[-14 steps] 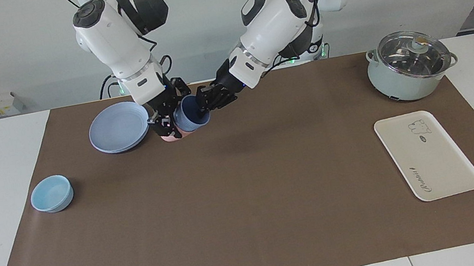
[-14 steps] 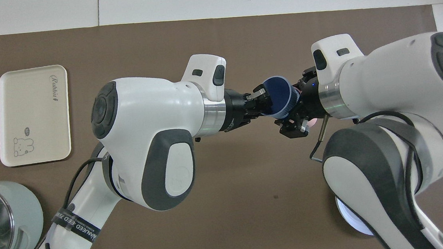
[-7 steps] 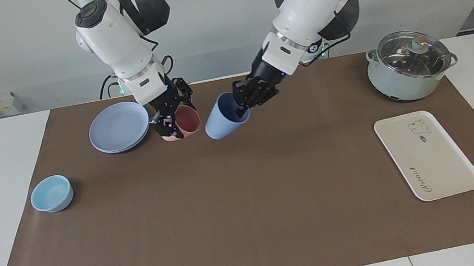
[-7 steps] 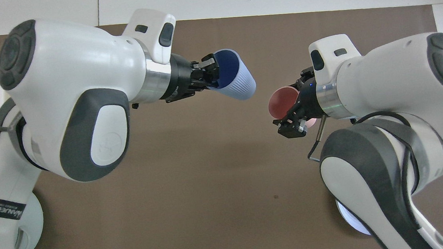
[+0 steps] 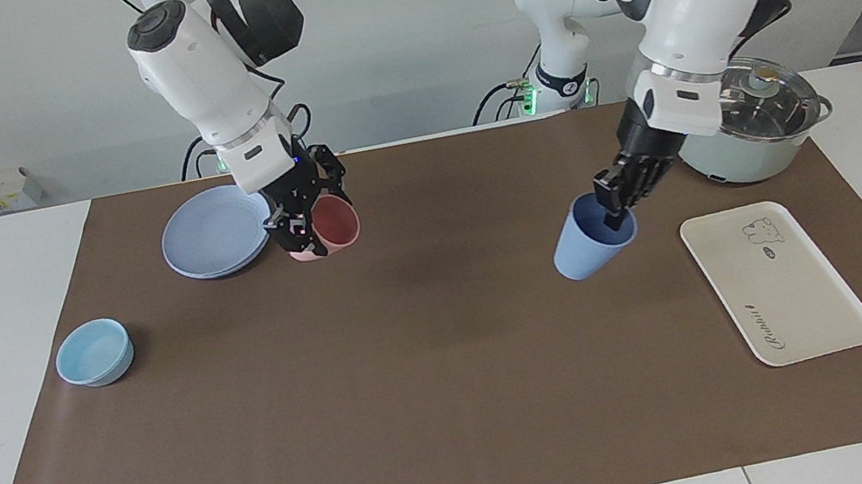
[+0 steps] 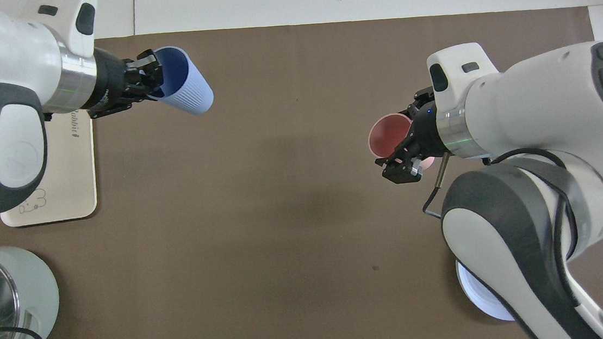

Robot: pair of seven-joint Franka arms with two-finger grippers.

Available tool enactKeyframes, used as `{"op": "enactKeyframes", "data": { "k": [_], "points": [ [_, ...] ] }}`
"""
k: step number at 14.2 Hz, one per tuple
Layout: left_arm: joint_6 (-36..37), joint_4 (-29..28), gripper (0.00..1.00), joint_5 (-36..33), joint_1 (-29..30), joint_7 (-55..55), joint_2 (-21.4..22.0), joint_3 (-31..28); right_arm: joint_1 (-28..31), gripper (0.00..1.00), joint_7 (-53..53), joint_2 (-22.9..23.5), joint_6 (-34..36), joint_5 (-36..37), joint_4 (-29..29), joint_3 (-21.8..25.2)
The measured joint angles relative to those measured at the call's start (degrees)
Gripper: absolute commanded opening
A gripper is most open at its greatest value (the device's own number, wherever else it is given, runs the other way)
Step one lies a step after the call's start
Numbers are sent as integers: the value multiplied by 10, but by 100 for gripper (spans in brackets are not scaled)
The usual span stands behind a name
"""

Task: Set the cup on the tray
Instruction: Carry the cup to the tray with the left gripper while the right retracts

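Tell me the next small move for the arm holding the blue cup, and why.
Probably carry the cup on sideways toward the tray before lowering. The left gripper grips its rim, tilted, over the brown mat just short of the tray's edge. The tray lies bare beside the pot, so nothing blocks it. The right gripper holds the pink cup by the plate.

Periwinkle cup (image 5: 585, 250), darker blue inside, ribbed wall. Cream tray (image 5: 796, 302) beside cup: bear drawing, dark cursive lettering. Pink tumbler (image 5: 329, 226). Blue plate (image 5: 212, 232) beside tumbler. Light-blue bowl (image 5: 94, 353). Brown mat (image 5: 424, 403). Mint pot (image 5: 743, 151).
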State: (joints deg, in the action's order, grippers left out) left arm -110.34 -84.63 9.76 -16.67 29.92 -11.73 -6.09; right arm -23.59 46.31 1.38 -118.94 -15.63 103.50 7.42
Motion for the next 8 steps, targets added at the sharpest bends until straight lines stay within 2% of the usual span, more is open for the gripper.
{"op": "enactKeyframes", "data": {
  "k": [2, 3, 5, 8],
  "points": [
    [-2, -22, 0, -3, 65, -95, 6, -2, 31, 0, 19, 2, -31, -22, 1, 1],
    [-5, -35, 0, -3, 100, -149, 10, -3, 51, 0, 51, 7, -46, -54, 1, 2],
    [-18, -66, 0, -3, 159, -238, 21, -4, 97, 0, 147, 27, -74, -142, 3, 3],
    [-55, -110, 0, -3, 222, -317, 31, -4, 149, 0, 306, 83, -115, -305, 3, 5]
  ]
}}
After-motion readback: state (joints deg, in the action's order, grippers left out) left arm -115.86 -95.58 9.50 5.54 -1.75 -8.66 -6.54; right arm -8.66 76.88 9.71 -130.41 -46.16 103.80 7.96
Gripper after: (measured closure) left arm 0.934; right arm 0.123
